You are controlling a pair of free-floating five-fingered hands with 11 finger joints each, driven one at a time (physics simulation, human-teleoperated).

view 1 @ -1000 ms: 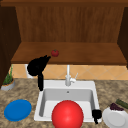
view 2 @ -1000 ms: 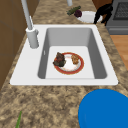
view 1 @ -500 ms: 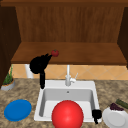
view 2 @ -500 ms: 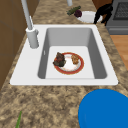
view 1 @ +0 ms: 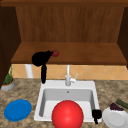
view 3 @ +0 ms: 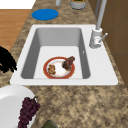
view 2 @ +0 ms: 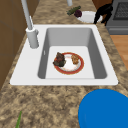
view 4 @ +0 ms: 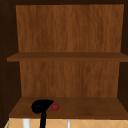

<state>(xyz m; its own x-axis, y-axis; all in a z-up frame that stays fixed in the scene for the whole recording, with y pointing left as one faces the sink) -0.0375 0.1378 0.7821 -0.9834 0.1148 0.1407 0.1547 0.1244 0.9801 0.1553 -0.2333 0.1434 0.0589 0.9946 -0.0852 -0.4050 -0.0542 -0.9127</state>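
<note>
Leftmost, left robot hand (view 1: pixel 40 59) up at the lowest shelf (view 1: pixel 75 53), fingertips touching or pinching a small red round fruit (view 1: pixel 55 53) on the board near its front edge, grip too dark to tell, so cannot tell closed or loose. Likely slip: smooth, round, glossy, rolling off the edge toward the sink (view 1: pixel 90 86) below if nudged instead of held. Farther right, right robot hand (view 1: pixel 96 114) idle, fingers drooping relaxed, beside the white plate (view 1: pixel 113 120) on the worktop (view 1: pixel 105 87).
</note>
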